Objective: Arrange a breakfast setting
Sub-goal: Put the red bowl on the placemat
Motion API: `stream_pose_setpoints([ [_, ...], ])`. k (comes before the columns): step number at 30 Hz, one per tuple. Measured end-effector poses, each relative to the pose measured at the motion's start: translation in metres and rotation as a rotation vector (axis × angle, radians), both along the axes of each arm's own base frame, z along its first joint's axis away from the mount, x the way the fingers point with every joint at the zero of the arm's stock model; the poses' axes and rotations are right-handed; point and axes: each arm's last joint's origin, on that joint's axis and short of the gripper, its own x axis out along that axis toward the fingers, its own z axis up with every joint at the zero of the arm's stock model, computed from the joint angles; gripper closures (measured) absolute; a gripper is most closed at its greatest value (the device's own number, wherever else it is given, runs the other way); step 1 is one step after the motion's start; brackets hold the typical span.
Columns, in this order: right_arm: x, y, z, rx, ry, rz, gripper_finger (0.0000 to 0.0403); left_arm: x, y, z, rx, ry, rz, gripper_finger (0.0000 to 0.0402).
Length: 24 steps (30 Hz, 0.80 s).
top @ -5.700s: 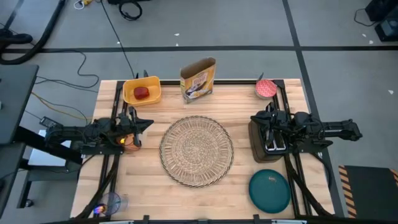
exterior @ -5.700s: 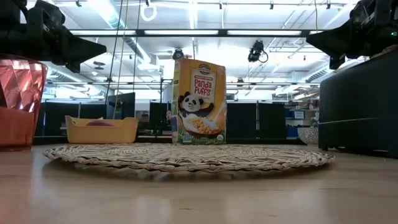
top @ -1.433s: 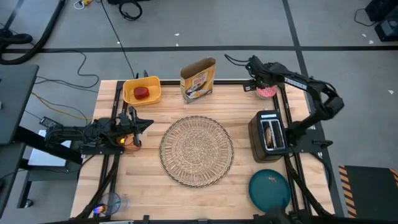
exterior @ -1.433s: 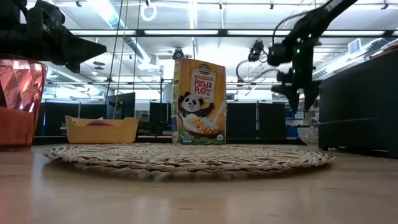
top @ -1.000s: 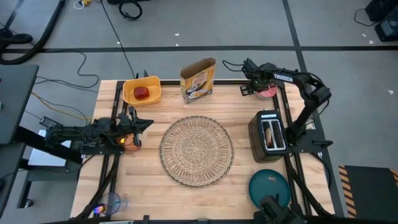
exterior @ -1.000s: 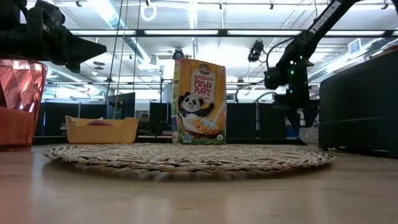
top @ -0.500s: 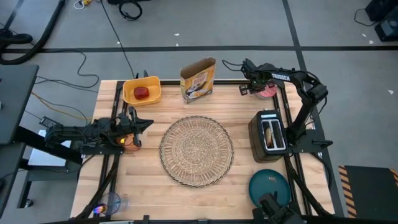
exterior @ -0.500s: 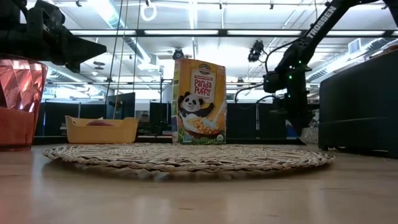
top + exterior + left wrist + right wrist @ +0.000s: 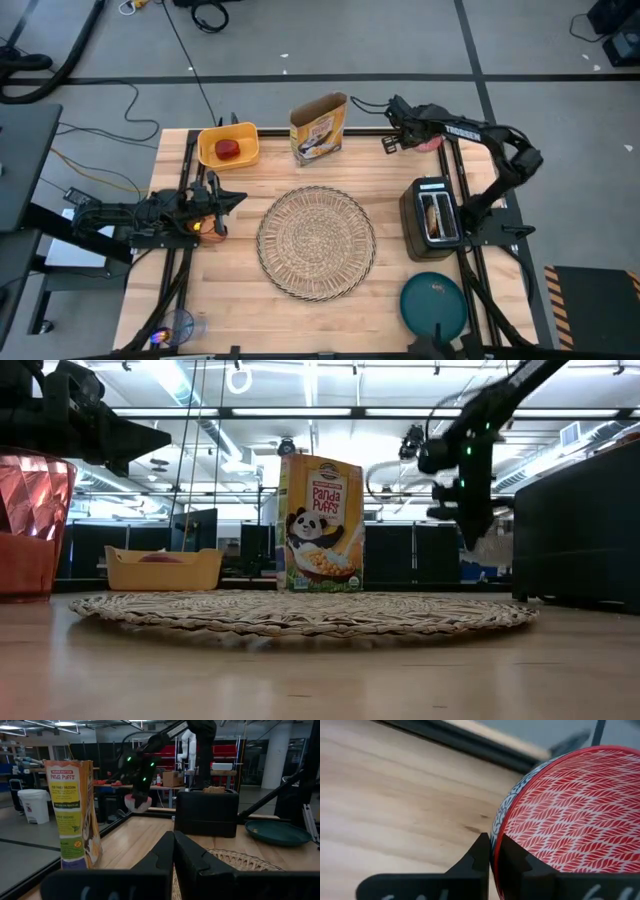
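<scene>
Red leaf-patterned small bowl [image 9: 565,815] rim pinched in right gripper [image 9: 492,851], lifted; left gripper [image 9: 173,851] clenched, idle.

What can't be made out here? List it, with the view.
Red bowl: high view, mostly under the right hand.
Orange cup: low view, cut by the edge; high view, mostly under the left hand.
Teal plate: low view, out of frame to the right.
</scene>
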Motion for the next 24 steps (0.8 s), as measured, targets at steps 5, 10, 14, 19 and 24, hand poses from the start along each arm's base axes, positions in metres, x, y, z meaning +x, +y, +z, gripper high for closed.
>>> stream_pose_setpoints([
  [5,0.03,0.049,0.027,-0.096,-0.034,0.328,0.0379,0.0,0.0,0.0,0.0,0.0,0.0,0.0386],
  [10,0.058,0.103,0.036,-0.14,-0.046,0.638,0.0379,0.0,0.0,0.0,0.0,0.0,0.0,0.0386],
  [14,0.075,0.146,0.033,-0.124,-0.064,0.801,0.0379,0.0,0.0,0.0,0.0,0.0,0.0,0.0386],
  [19,0.104,0.206,0.02,-0.105,-0.127,1.123,0.0379,0.0,0.0,0.0,0.0,-0.001,0.0,0.0386],
  [24,0.14,0.256,0.008,-0.16,-0.125,1.439,0.0379,0.0,0.0,0.0,0.0,0.0,0.0,0.0386],
])
